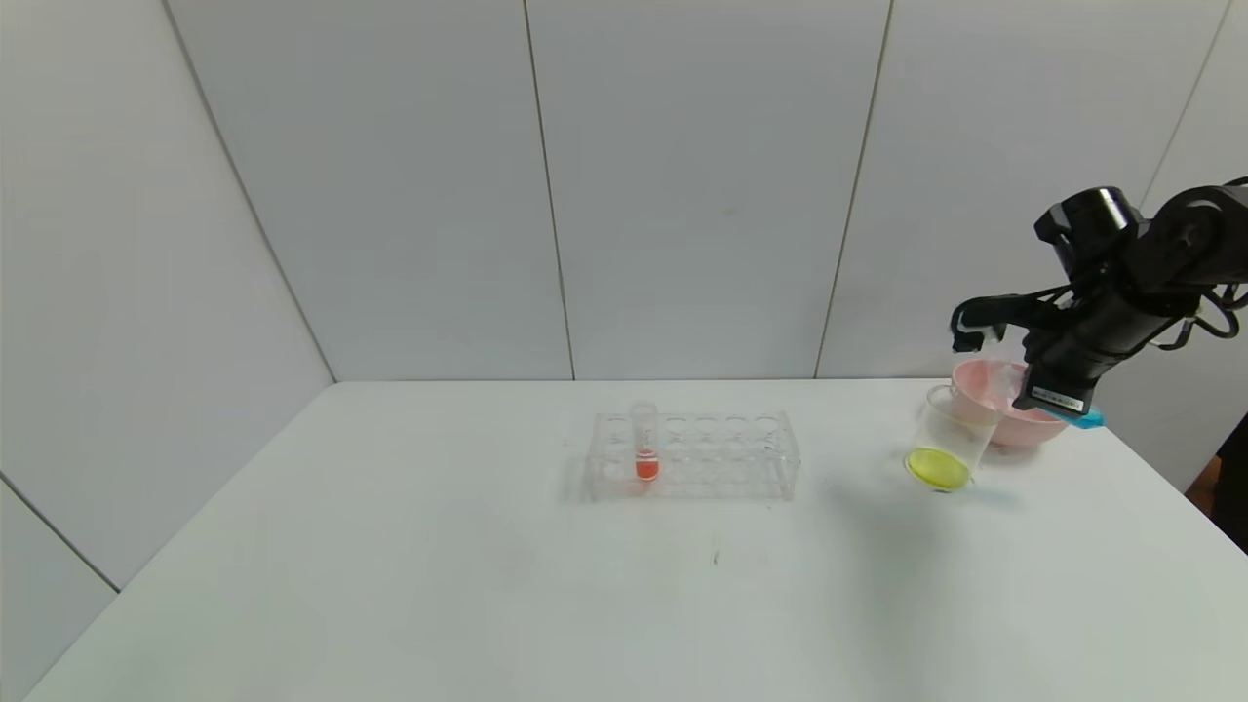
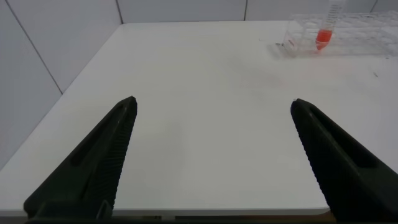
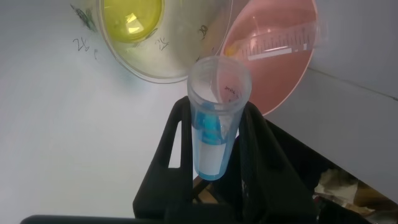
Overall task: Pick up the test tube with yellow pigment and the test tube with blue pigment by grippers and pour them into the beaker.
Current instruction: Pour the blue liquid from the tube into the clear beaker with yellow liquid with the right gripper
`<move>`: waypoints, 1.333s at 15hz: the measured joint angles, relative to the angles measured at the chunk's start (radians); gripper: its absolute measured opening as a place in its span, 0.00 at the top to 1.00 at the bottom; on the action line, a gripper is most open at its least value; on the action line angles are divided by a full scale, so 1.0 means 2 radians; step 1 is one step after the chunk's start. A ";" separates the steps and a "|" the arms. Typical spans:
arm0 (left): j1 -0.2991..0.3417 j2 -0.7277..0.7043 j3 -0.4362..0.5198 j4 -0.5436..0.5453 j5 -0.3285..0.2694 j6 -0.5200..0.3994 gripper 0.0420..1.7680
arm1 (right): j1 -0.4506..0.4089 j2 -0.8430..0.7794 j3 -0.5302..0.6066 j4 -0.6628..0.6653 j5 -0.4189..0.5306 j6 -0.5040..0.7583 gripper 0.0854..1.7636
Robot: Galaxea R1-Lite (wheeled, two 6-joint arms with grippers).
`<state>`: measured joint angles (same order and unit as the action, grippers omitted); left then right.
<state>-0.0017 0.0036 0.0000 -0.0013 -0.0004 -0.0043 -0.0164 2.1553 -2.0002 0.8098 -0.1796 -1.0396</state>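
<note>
Your right gripper (image 1: 1058, 405) is up beside the beaker (image 1: 948, 441), clenched around the test tube with blue pigment (image 3: 213, 121). The wrist camera shows that tube pinched between the two black fingers (image 3: 171, 158), its open mouth pointing toward the beaker's rim, blue liquid sitting partway down the barrel. In the head view the blue bottom end (image 1: 1085, 418) pokes out past the gripper, on the side away from the beaker.

The beaker has a pool of yellow liquid (image 1: 938, 469) at its bottom and looks tilted, leaning toward the pink bowl (image 1: 1014, 429) just behind it. A second clear tube (image 3: 283, 42) with printed graduations lies in that bowl; whether it is the yellow one, you cannot tell from here.

Well away from the beaker, toward the table's (image 1: 487, 585) middle, the clear tube rack (image 1: 692, 455) holds one tube with an orange-red bottom (image 1: 645, 444), standing upright.

Your left gripper (image 2: 211, 158) hangs over bare table, far from the beaker, fingers spread wide and holding nothing.
</note>
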 joint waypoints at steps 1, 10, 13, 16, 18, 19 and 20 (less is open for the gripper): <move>0.000 0.000 0.000 0.000 0.000 0.000 0.00 | 0.003 0.003 0.000 0.000 -0.007 0.000 0.75; 0.000 0.000 0.000 0.000 0.000 0.000 0.00 | 0.023 0.019 0.000 -0.020 -0.073 0.000 0.75; 0.000 0.000 0.000 0.000 0.000 0.000 0.00 | 0.031 0.022 0.000 -0.031 -0.106 -0.001 0.75; 0.000 0.000 0.000 0.000 0.000 0.000 0.00 | 0.035 0.023 0.000 -0.047 -0.137 -0.026 0.75; 0.000 0.000 0.000 0.000 0.000 0.000 0.00 | 0.038 0.023 0.000 -0.053 -0.149 -0.041 0.75; 0.000 0.000 0.000 0.000 0.000 0.000 0.00 | 0.039 0.023 0.000 -0.053 -0.158 -0.048 0.75; 0.000 0.000 0.000 0.000 0.000 0.000 0.00 | 0.041 0.023 0.000 -0.054 -0.168 -0.056 0.75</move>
<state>-0.0017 0.0032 0.0000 -0.0013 0.0000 -0.0038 0.0662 2.2013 -2.0002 0.7028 -0.5149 -1.1517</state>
